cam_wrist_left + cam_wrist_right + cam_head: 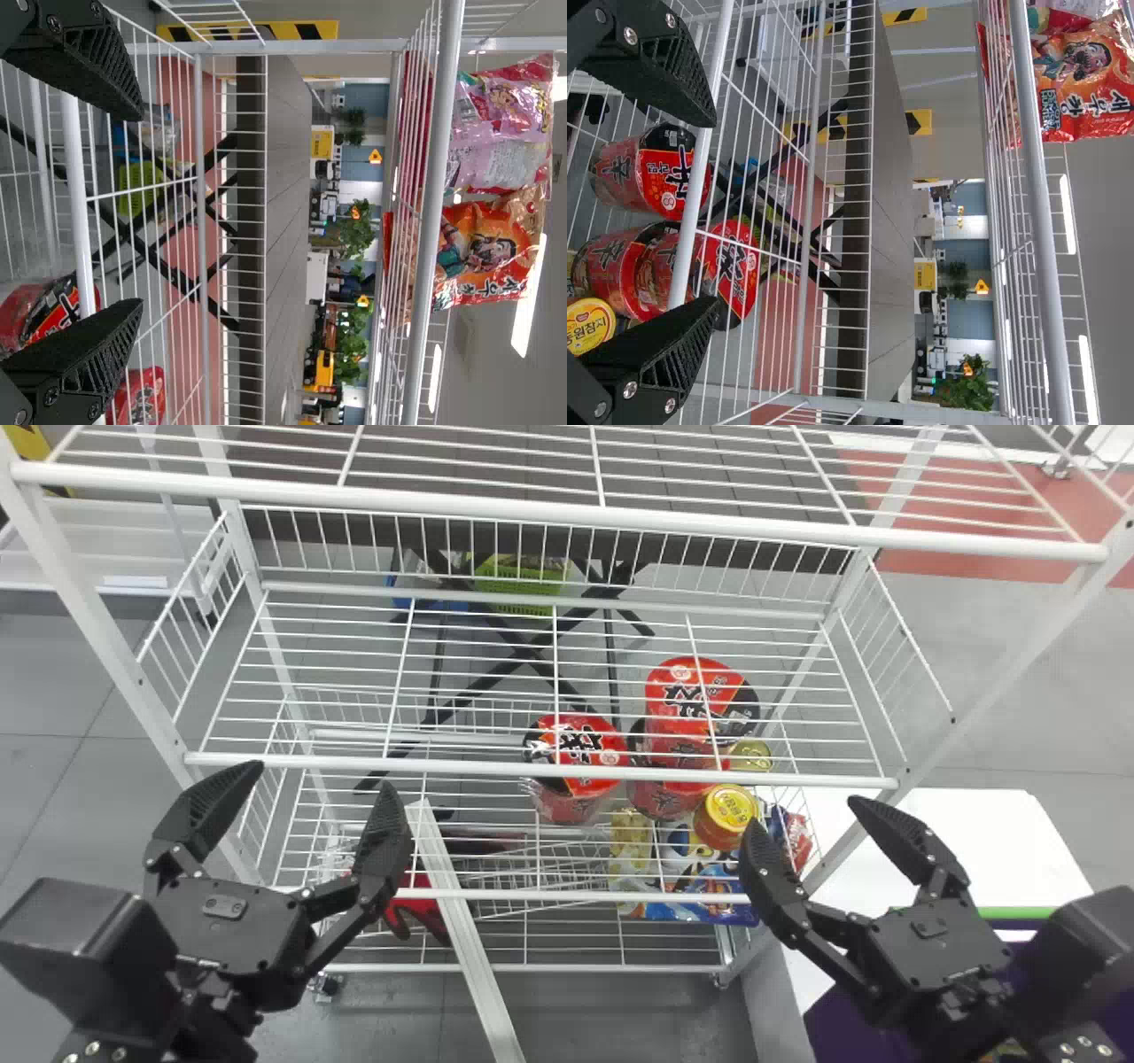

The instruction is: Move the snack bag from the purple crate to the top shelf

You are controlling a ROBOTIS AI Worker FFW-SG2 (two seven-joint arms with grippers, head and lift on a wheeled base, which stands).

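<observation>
My left gripper (321,778) stands open before the rack's left half in the head view; my right gripper (804,815) is open by the right post. Behind the right arm, the purple crate (837,1020) shows at the lower right, with a small colourful patch inside that I cannot make out. The top shelf (567,510) crosses the upper head view. In the left wrist view, a pink snack bag (503,133) and an orange one (487,248) rest on it, beyond the left gripper (142,208). Nothing is between the fingers of the right gripper (716,212).
Red noodle cups (580,753) and a yellow-lidded can (728,815) stand on a lower rack level, with colourful packs (700,895) near them. White rails and posts (84,602) frame the rack. A white surface (1010,841) lies to the right, by the crate.
</observation>
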